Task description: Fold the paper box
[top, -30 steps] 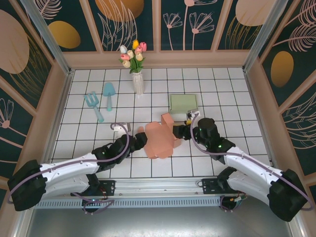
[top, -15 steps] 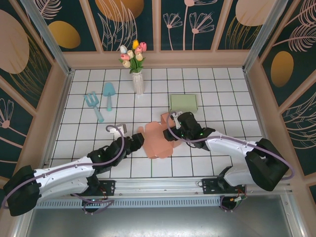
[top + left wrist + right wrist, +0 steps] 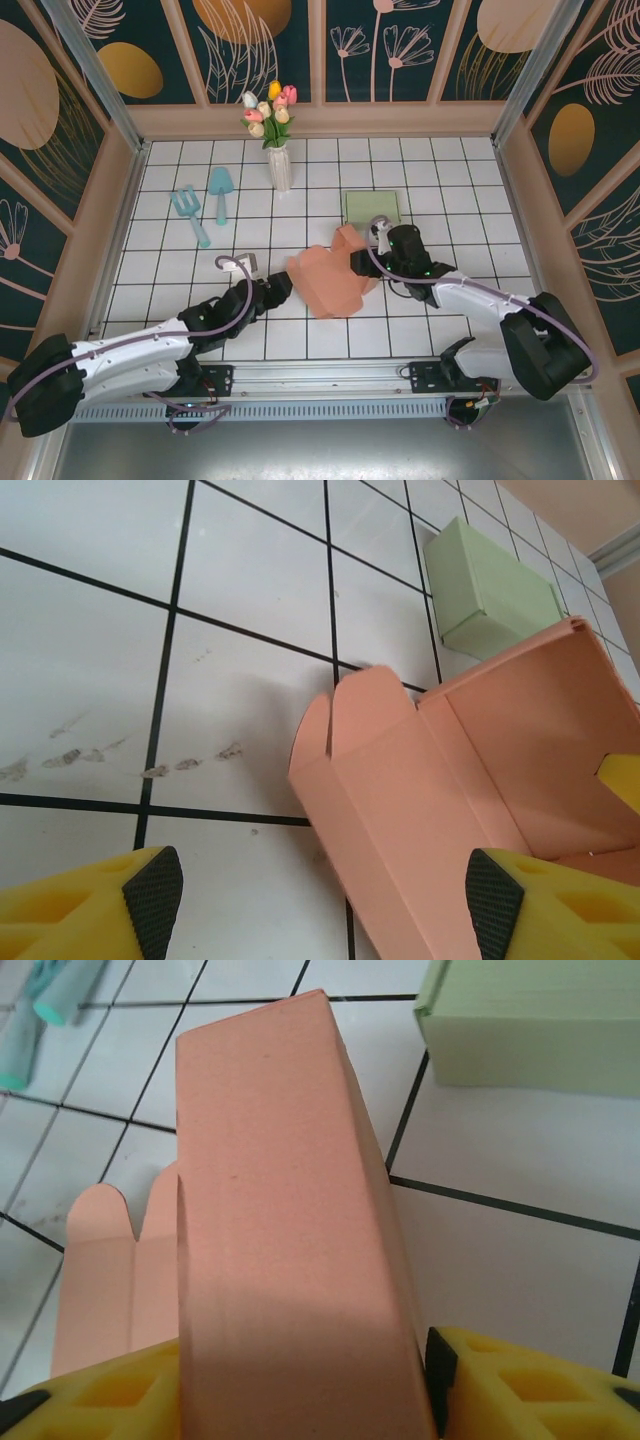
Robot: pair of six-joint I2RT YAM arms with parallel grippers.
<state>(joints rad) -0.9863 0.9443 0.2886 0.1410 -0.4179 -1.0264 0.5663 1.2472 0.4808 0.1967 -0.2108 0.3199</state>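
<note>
One likely light, crease-prone paper box: pinch flaps near folds; left jaws stand wide, right jaws straddle a wall, whether clamped you cannot tell.

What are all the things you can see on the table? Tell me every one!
salmon-pink paper box: one, pink, partly folded, middle of the table
flat green box: one, pale green, just behind the pink box
white vase: one, white, at the back
tulips: one bunch, pink, yellow and white, in the vase
teal garden fork: one, teal, back left
teal trowel: one, teal, beside the fork
white tiled table: one, white with black lines, under everything
left fingers: two, yellow with black pads, open by the pink box
right fingers: two, yellow, closed on the pink box's raised wall
</note>
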